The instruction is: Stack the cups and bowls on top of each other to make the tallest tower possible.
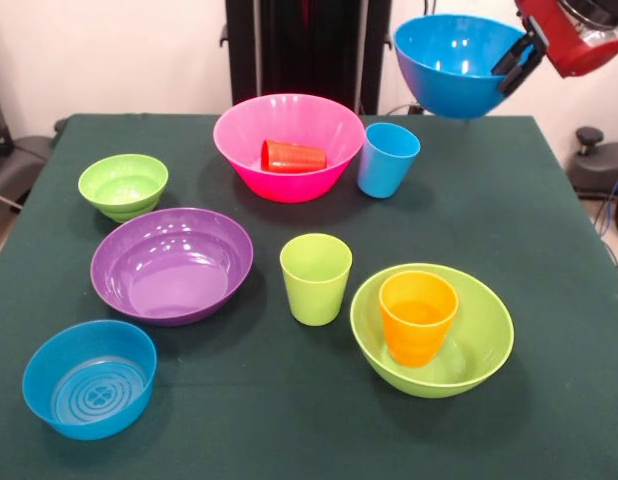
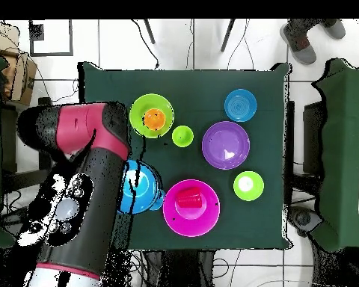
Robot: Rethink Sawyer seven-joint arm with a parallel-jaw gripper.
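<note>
So we've got the pincer (image 1: 517, 62) up in the upper right of the front view, clamped on the rim of the big blue bowl (image 1: 451, 65), which hangs tilted in the air well above the worktop (image 1: 549, 200). One finger looks to be inside the rim and one outside, so it's a thin edge grip, nothing more.

The start of the tower sits lower right in that view: the orange cup (image 1: 417, 316) standing upright inside the big lime green bowl (image 1: 474, 345). The lime green cup (image 1: 315, 278) is just beside it, to the left. The red cup (image 1: 293, 156) lies on its side in the pink bowl (image 1: 289, 125), with the light blue cup (image 1: 387, 159) right next to that bowl.

What worries us: that tilted bowl is held by one edge, so it could swing or slip out on the way over. If it comes down off-centre on the orange cup, we reckon it knocks the cup over or slides off into the green bowl. The lime green cup could get clipped too, being so close.
</note>
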